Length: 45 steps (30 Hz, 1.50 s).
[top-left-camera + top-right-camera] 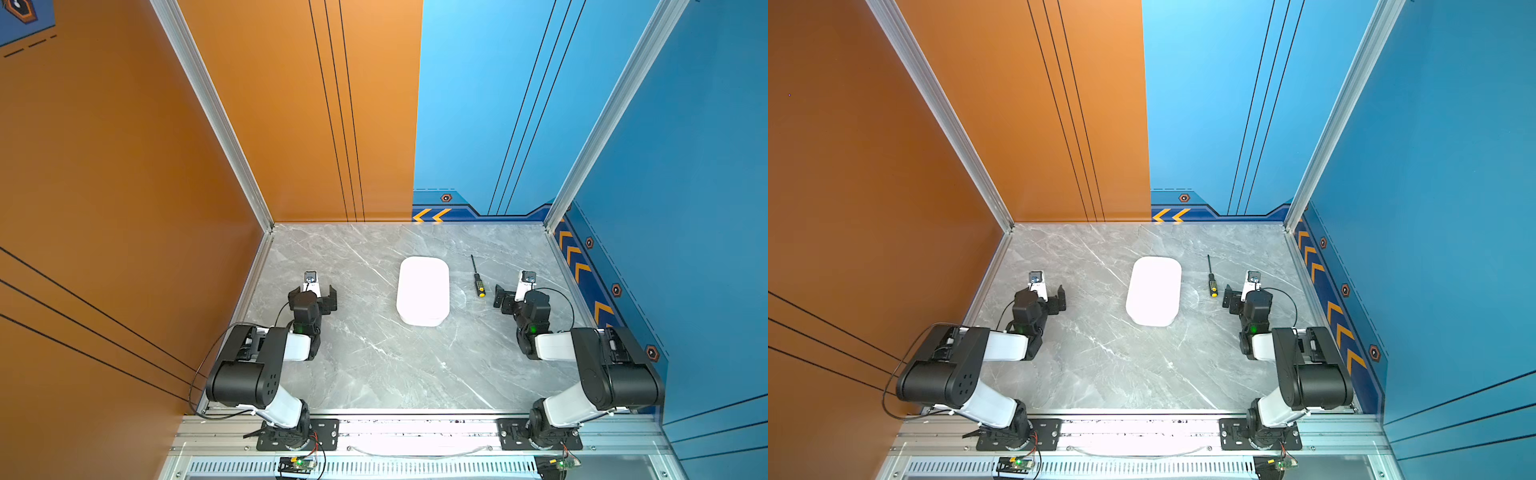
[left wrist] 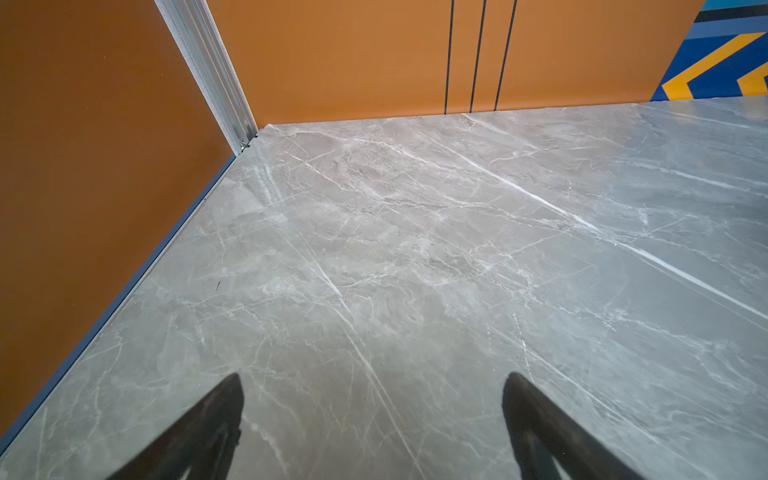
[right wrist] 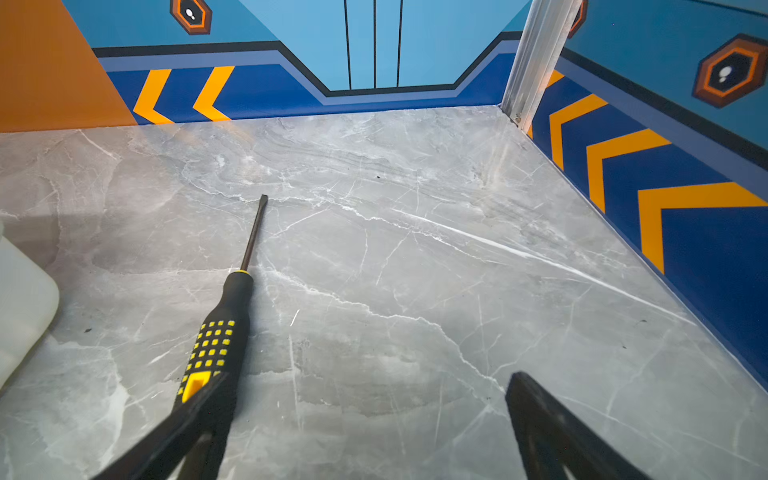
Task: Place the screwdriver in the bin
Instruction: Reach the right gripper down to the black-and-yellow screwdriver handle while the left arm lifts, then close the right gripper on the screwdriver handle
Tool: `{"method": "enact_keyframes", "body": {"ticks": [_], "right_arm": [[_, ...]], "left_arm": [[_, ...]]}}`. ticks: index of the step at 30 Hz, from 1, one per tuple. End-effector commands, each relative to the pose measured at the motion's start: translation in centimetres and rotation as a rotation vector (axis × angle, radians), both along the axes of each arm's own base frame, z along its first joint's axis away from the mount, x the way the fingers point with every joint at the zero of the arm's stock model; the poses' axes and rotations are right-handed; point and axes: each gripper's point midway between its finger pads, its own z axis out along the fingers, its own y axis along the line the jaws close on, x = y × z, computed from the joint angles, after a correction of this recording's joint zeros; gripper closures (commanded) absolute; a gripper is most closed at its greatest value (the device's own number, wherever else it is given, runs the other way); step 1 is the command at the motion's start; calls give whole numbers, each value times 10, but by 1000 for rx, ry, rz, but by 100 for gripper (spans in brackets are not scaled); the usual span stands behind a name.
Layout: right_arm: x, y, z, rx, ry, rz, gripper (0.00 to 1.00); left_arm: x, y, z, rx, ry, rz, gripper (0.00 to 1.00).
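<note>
**Desk holding: one screwdriver, one bin, two pincers**

Item 1. Screwdriver (image 1: 478, 279) (image 1: 1212, 279) (image 3: 220, 324). Slim dark shaft with a flat tip, black handle with rows of small yellow squares and a yellow end cap. It lies flat on the desk (image 1: 374, 365), outside the bin and apart from it, on the bin's right in both top views. The shaft points toward the far wall and the handle toward the robot's base.

Item 2. Bin (image 1: 423, 291) (image 1: 1154, 291) (image 3: 20, 307). Shallow white tray with rounded corners and low walls. It stands near the middle of the desk, long side running away from the robot. The right wrist view shows only one corner of it.

Item 3. Right pincer (image 3: 370, 380) (image 1: 516, 297). Released, jaws spread wide, nothing between them. It sits low over the desk just beside the screwdriver's handle end. In the right wrist view one finger (image 3: 195, 415) overlaps the yellow-capped end. Both top views show a narrow strip of desk between finger and cap.

Item 4. Left pincer (image 1: 312, 296) (image 1: 1040, 296) (image 2: 372, 382). Released, jaws wide apart over bare grey marble. It is on the bin's left and well apart from the screwdriver.

Surround. Orange panels (image 1: 124, 166) to the left and far left, blue panels (image 1: 685, 166) with yellow chevrons to the right.
</note>
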Motion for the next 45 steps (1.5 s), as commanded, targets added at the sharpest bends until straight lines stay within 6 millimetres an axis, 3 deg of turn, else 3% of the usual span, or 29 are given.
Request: {"method": "enact_keyframes", "body": {"ticks": [1, 13, 18, 22, 25, 28, 30, 36, 40, 45], "right_arm": [[5, 2, 6, 18, -20, 10, 0], [6, 3, 7, 23, -23, 20, 0], [6, 1, 29, 14, 4, 8, 1], [12, 9, 50, 40, 150, 32, 2], [18, 23, 54, 95, 299, 88, 2], [24, 46, 43, 186, 475, 171, 3], [28, 62, 33, 213, 564, 213, 3], [37, 89, -9, 200, 754, 251, 4], [37, 87, -30, 188, 825, 229, 4], [33, 86, -41, 163, 864, 229, 6]], "left_arm": [[1, -4, 0, 6, -5, -26, 2], [5, -11, -3, -66, 15, -127, 2], [6, -20, 3, -79, 22, -195, 2], [9, -45, 19, -83, 108, -338, 2], [7, -76, 44, -82, 144, -466, 2], [3, -112, 76, -192, 92, -616, 2], [2, -130, 85, -236, 86, -680, 2], [2, -168, 72, -319, 156, -780, 2], [3, -185, 55, -331, 203, -797, 2], [0, -201, 44, -352, 242, -837, 2]]}}
